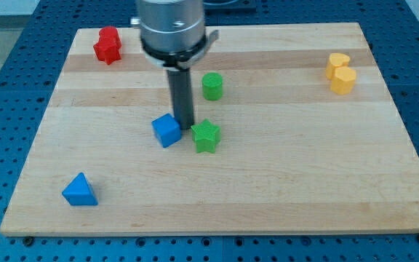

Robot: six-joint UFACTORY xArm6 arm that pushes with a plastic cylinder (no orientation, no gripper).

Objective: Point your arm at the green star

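Tip (185,129) of my rod sits between blue cube (166,130) and green star (206,135), just left of the star. No pincer visible; star lies flat.

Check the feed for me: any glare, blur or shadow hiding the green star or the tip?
Camera view: even, soft light, no glare on the wooden board; only faint shadows under the blocks. The green star and blue cube are reasonably sharp. My tip sits between them, close to both. The arm's grey housing at the view's top looks slightly soft.
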